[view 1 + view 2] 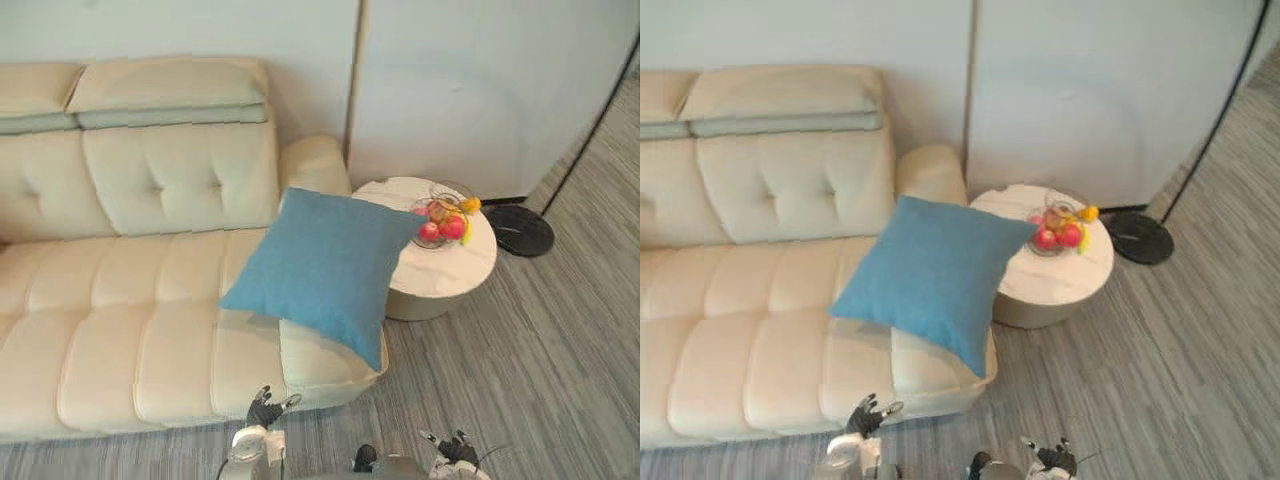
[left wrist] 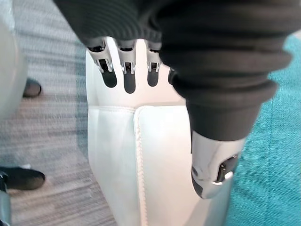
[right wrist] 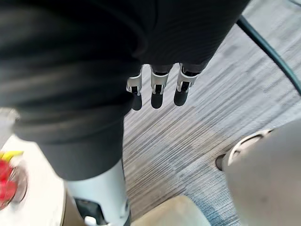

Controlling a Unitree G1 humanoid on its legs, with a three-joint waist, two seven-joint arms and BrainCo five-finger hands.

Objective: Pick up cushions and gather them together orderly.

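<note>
A blue cushion (image 1: 323, 268) lies tilted on the right end of the cream sofa (image 1: 120, 330), its far corner reaching over the round side table (image 1: 445, 270). My left hand (image 1: 265, 410) hangs low in front of the sofa's front edge, fingers relaxed and holding nothing; in the left wrist view its fingers (image 2: 127, 70) hang before the sofa's white front, with the blue cushion (image 2: 273, 155) beside it. My right hand (image 1: 455, 447) hangs low over the floor, fingers (image 3: 157, 92) relaxed and empty.
A glass bowl of fruit (image 1: 443, 220) stands on the side table. A black round lamp base (image 1: 518, 230) sits on the striped grey floor (image 1: 520, 360) to the right of it. A wall panel (image 1: 470, 90) stands at the back. A dark shoe (image 2: 21, 178) rests on the floor.
</note>
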